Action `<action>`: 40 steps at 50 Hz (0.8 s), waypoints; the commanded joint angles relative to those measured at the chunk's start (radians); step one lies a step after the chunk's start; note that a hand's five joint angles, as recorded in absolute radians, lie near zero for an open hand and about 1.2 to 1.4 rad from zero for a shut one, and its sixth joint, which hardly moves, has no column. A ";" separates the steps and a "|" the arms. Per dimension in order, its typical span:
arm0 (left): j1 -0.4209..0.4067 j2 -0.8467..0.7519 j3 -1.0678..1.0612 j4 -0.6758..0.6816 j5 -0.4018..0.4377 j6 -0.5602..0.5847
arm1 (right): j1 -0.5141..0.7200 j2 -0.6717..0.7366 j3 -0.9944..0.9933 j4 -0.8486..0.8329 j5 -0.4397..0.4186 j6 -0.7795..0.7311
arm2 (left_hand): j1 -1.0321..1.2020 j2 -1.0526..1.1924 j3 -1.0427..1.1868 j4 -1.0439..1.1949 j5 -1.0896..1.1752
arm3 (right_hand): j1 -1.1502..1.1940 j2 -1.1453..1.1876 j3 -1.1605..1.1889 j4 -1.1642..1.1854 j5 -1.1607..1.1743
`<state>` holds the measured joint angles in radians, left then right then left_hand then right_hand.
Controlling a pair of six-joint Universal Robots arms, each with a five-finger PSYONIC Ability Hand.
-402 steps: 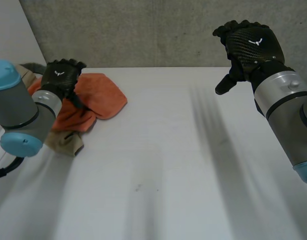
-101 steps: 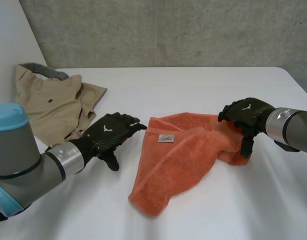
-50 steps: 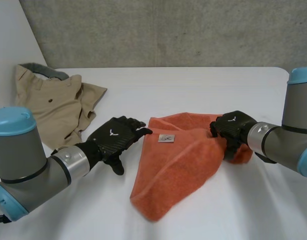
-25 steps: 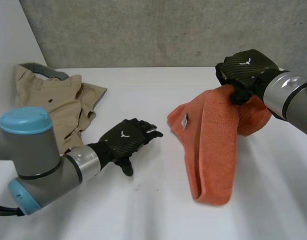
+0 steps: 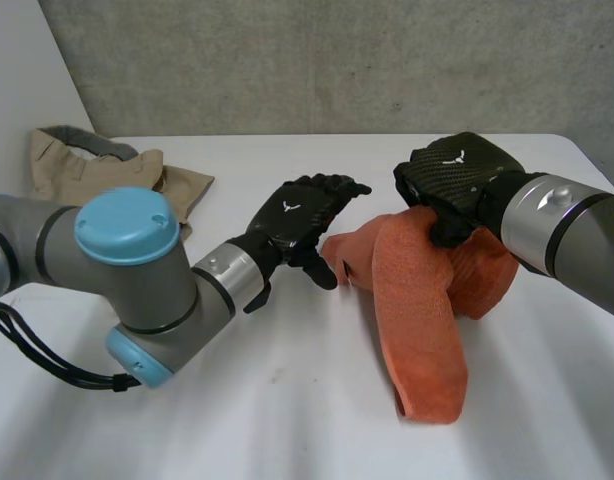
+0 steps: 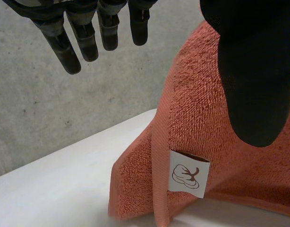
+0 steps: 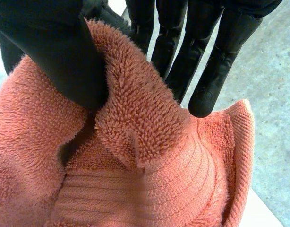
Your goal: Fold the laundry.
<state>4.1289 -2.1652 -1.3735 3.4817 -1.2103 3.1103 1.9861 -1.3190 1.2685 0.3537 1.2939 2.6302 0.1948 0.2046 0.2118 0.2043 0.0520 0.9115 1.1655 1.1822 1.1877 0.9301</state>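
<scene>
The orange towel (image 5: 419, 315) carries a small white label (image 6: 188, 171) sewn at its hem, on the edge that faces the left hand. The label bears a brown drawn mark, something like a leaf or a tree, with no letters that can be read.

The right hand (image 5: 455, 178) is at the top of the towel and pinches a thick fold of it between the thumb (image 7: 55, 61) and the nearly straight fingers (image 7: 216, 66). That end is held up off the counter (image 5: 237, 430). From there the towel hangs in a long band, and its lower end lies on the counter.

The left hand (image 5: 299, 215) is just beside the towel's labelled edge, back upward, with the forearm reaching in low over the counter. Its fingers (image 6: 83, 40) are straight and a little spread, and they hold nothing. The thumb lies close in front of the towel; I cannot tell whether it touches.

Beige trousers (image 5: 112, 165) lie crumpled well apart from the towel, beyond the left arm.
</scene>
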 commanded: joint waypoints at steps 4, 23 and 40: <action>-0.033 -0.051 0.013 -0.009 -0.025 -0.022 | 0.028 -0.005 0.028 -0.004 -0.001 0.002 | 0.294 0.285 0.277 0.285 0.263 | 0.485 0.231 0.214 0.209 0.292; -0.033 0.005 0.021 -0.009 -0.251 -0.151 | 0.008 0.003 0.052 -0.067 0.036 -0.021 | 1.201 1.192 1.184 1.192 1.170 | 0.485 0.231 0.214 0.209 0.292; 0.113 0.234 -0.050 -0.124 -0.270 0.085 | -0.061 0.017 0.029 -0.142 0.053 -0.024 | 1.201 1.192 1.184 1.192 1.170 | 0.485 0.231 0.214 0.209 0.292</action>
<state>4.2133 -1.9574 -1.4091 3.4035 -1.4846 3.1273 1.9378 -1.3082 1.3019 0.2479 1.3477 2.5989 1.1095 1.1958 1.1858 1.1969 0.9667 0.9767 1.1655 1.1821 1.1880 0.9843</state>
